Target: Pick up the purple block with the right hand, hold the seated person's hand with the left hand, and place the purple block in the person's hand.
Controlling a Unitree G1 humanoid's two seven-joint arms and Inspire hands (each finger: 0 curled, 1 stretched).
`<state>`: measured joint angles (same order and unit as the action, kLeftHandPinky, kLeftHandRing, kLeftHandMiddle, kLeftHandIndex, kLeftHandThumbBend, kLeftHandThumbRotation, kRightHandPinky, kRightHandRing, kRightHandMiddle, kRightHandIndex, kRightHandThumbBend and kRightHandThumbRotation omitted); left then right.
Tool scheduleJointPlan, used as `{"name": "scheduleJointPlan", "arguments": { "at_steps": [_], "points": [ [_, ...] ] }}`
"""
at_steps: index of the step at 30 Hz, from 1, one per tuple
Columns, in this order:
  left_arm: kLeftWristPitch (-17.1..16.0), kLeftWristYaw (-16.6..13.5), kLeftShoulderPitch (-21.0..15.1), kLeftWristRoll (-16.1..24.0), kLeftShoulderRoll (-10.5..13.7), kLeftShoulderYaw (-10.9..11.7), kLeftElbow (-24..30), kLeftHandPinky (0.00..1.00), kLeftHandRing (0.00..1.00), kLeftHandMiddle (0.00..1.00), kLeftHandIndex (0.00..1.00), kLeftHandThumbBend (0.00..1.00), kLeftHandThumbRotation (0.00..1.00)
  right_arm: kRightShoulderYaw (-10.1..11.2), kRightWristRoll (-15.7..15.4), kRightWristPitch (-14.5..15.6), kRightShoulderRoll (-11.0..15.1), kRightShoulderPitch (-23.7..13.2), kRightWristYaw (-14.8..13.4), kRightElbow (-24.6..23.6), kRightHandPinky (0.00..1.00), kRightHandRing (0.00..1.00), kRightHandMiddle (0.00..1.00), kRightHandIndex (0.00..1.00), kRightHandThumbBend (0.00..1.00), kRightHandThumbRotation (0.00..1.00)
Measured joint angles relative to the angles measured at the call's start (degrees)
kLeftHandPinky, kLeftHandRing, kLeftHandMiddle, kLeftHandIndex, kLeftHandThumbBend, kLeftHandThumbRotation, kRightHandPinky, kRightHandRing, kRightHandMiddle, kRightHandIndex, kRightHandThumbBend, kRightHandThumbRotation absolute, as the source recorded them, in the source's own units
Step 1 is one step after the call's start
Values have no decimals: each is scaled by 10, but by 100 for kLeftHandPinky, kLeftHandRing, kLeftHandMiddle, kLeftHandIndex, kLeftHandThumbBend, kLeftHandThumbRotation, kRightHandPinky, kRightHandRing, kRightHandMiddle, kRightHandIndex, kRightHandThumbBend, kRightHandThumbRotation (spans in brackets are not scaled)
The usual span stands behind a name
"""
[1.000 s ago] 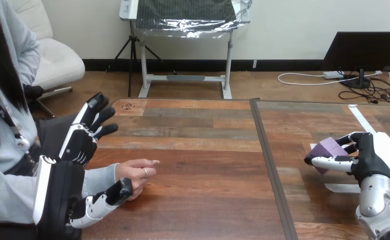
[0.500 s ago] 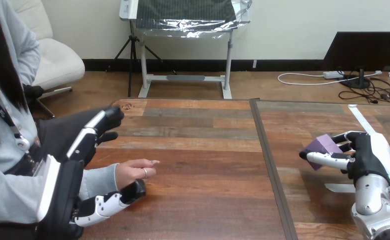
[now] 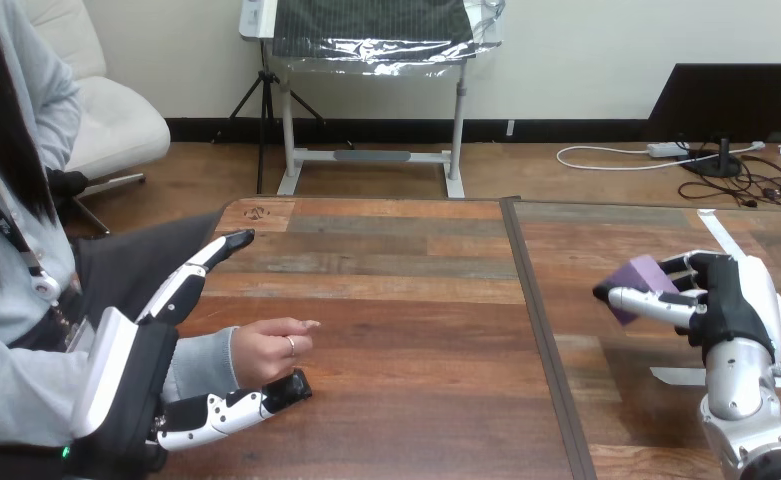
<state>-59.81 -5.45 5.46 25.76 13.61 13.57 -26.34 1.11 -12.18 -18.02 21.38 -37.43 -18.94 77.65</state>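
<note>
Right hand (image 3: 731, 300) has the purple block (image 3: 636, 281) pinched between thumb and fingers, lifted clear of the table (image 3: 396, 260) at its right side. The grip looks shallow, with the block out at the fingertips, so move slow with no wrist flicks.

Left hand (image 3: 126, 375) is spread wide around the person's hand (image 3: 266, 350) and closed on nothing. Its straight fingers (image 3: 198, 272) are on the far side above the sleeve, and the thumb (image 3: 241, 405) is low on the near side by the knuckles. Can't tell if the thumb touches the person's hand or just lies beside it.

Step in hand, as I read it: close the left hand on the person's hand, then carry the block across.
- Bring the fingers down gently, squeeze lightly and stop at contact.
- The person's hand rests on the table loosely curled, palm not up, so it probably needs turning or opening before the drop.
- Release low over the palm, not from height.

In the way: nothing lies on the table between the block and the person's hand. The dark seam (image 3: 541, 320) down the table looks flush, so it's no obstacle. The white tape strips (image 3: 731, 245) by the right hand don't matter. Main risk is the left hand's own fingers crowding the drop spot.
</note>
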Motion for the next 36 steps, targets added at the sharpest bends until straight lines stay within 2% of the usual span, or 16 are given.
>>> {"name": "scheduleJointPlan", "arguments": {
  "at_steps": [7, 15, 28, 36],
  "points": [
    [27, -47, -9, 63, 29, 0, 0, 84, 88, 88, 87, 100, 54, 10, 11, -9, -3, -6, 14, -2, 3, 7, 12, 13, 29, 27],
    [62, -82, -27, 103, 67, -10, -1, 84, 89, 88, 88, 100, 48, 14, 11, -9, -9, -19, 17, -5, 3, 7, 12, 13, 29, 31],
    [142, -72, -63, 106, 119, -37, -4, 85, 90, 90, 90, 100, 42, 16, 11, -19, -13, -34, 17, -15, 2, 6, 11, 13, 28, 33],
    [172, -69, -85, 106, 143, -58, -17, 84, 90, 90, 90, 100, 36, 21, 14, -26, -13, -36, 22, -23, 2, 6, 11, 13, 28, 32]
  ]
}}
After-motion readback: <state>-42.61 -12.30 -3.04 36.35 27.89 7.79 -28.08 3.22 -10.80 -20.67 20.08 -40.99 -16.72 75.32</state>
